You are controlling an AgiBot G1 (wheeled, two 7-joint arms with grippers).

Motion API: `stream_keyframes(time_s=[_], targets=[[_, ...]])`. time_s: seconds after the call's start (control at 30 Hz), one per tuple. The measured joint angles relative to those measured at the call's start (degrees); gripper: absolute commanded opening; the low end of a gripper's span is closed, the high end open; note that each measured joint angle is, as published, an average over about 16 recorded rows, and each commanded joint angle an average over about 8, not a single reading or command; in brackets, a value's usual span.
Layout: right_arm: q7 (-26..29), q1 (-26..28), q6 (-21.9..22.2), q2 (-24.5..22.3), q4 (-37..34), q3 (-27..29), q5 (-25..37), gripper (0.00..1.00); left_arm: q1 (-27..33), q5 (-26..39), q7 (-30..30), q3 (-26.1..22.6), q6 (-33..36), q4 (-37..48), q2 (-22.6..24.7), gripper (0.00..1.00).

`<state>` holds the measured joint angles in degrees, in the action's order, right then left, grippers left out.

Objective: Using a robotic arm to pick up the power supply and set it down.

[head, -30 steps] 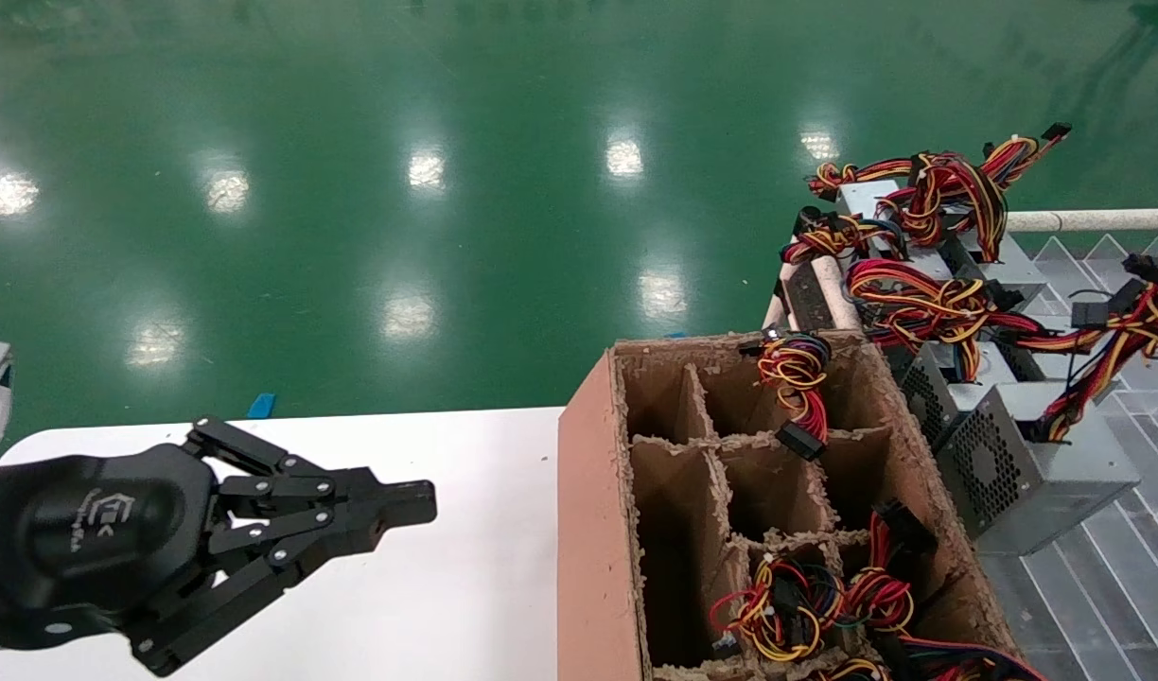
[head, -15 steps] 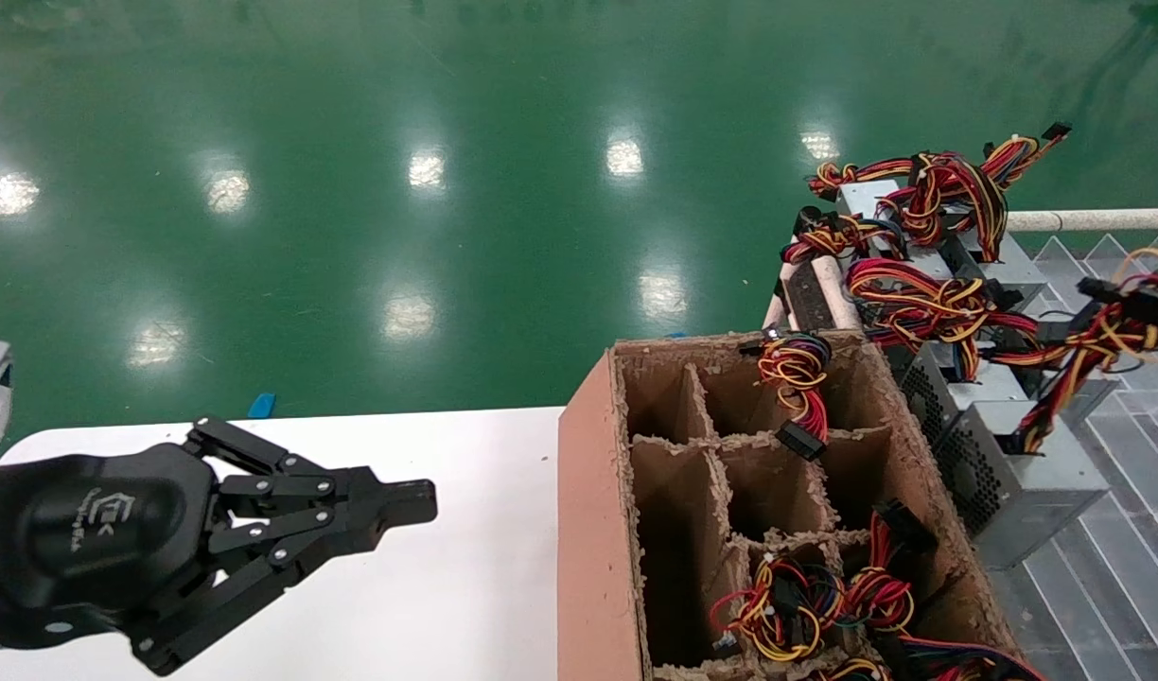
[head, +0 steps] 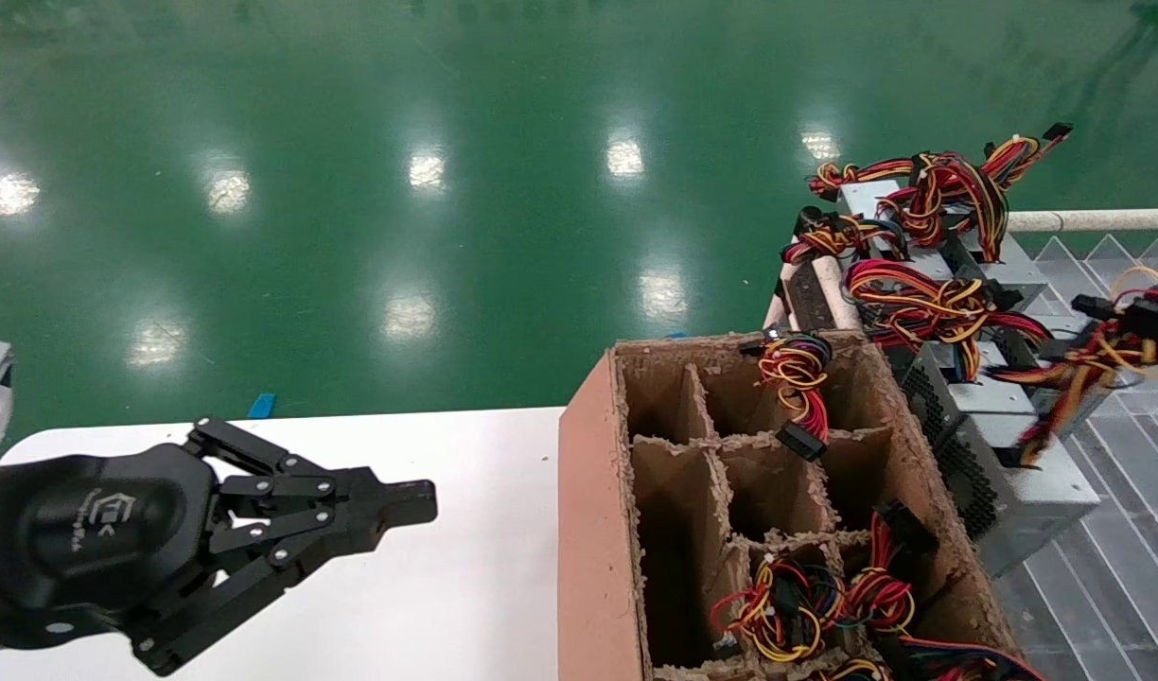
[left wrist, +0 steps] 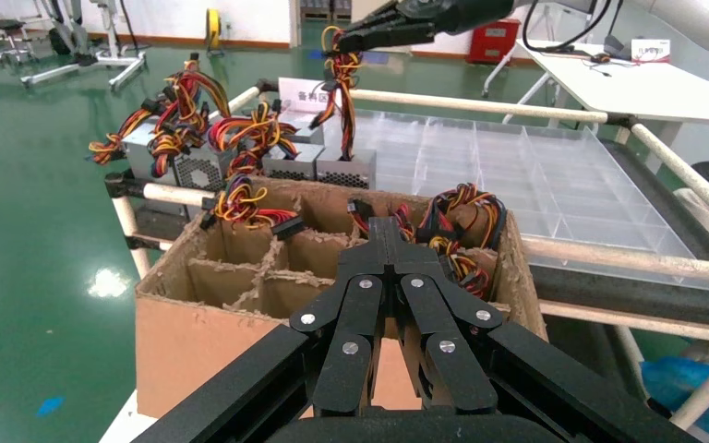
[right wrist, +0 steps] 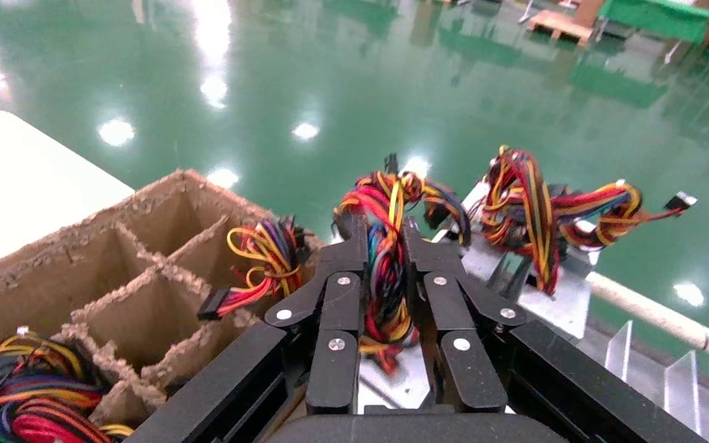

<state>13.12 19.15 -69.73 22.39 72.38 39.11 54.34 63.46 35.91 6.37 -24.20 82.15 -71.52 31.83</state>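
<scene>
Power supply (head: 1024,463): grey box on the clear tray (head: 1109,586), just beside the cardboard box (head: 588,530), upright; its wire bundle (right wrist: 383,268) goes up to the right.
Right gripper (right wrist: 384,242): fingers closed on the wire bundle, above the power supply.
Left gripper (head: 418,499): fingers pressed together, nothing held, over the white table (head: 447,586), well apart from the units.
Cardboard box: divided in cells; some hold coloured wires.
</scene>
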Motion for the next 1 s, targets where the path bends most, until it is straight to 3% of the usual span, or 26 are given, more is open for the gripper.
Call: stream_keyframes(time_s=[0.67,1.0], targets=[[-0.1,-0.8,-1.0,1.1,2.7,7.1,-1.3,1.0,0.0,0.0,0.0,0.0,0.0,0.0,0.0,0.0],[-0.8,3.2,-2.8,2.7,3.1,3.3,-3.1,1.0,0.0,0.0,0.0,0.0,0.0,0.0,0.0,0.0]])
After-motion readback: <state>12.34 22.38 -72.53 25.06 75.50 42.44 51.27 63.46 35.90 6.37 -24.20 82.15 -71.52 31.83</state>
